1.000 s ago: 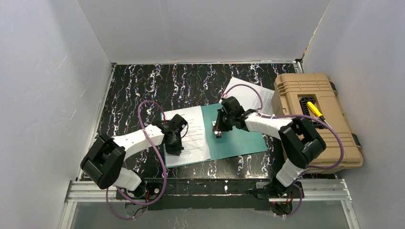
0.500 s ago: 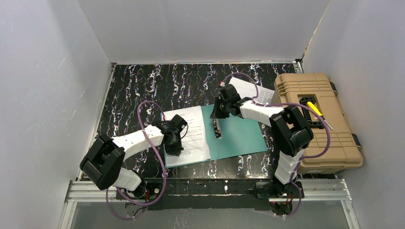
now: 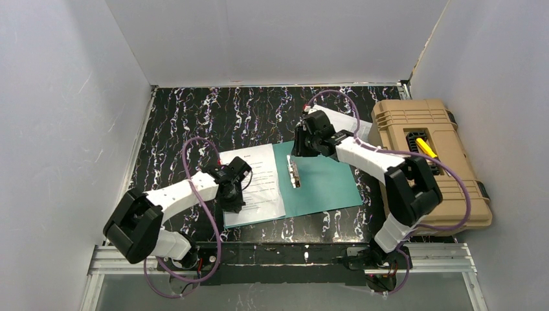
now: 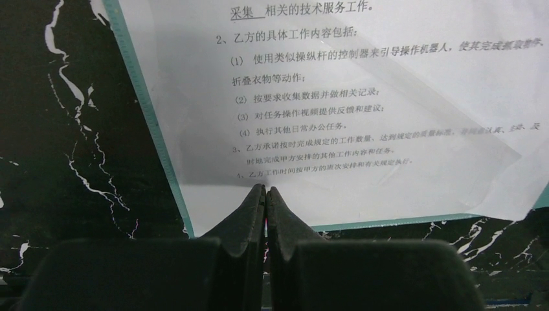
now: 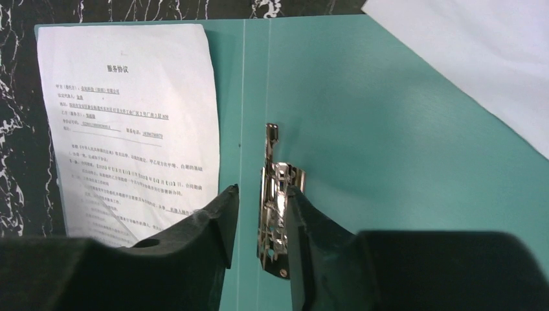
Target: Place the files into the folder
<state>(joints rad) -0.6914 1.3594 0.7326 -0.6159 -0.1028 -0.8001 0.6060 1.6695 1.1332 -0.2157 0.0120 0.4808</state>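
Note:
The teal folder (image 3: 327, 184) lies open on the black marbled table, a metal clip (image 3: 294, 173) on its spine. Printed files (image 3: 256, 184) rest on its left flap. My left gripper (image 3: 233, 197) is shut, its tips (image 4: 265, 189) over the near left part of the files (image 4: 362, 129), just inside the folder's edge (image 4: 152, 129). My right gripper (image 3: 299, 150) hovers open above the spine. In the right wrist view the clip (image 5: 278, 214) shows between its fingers (image 5: 262, 189), untouched. Another white sheet (image 3: 336, 123) lies at the folder's far right corner.
A tan toolbox (image 3: 453, 188) with a yellow tool (image 3: 424, 148) on its lid stands along the right side. White walls close in the left, back and right. The loose sheet (image 5: 479, 58) overlaps the folder's right flap (image 5: 388, 129).
My right gripper has risen and pulled back from the clip and gone from shut to open. The left arm has shifted slightly left, still shut on the paper's near corner area.

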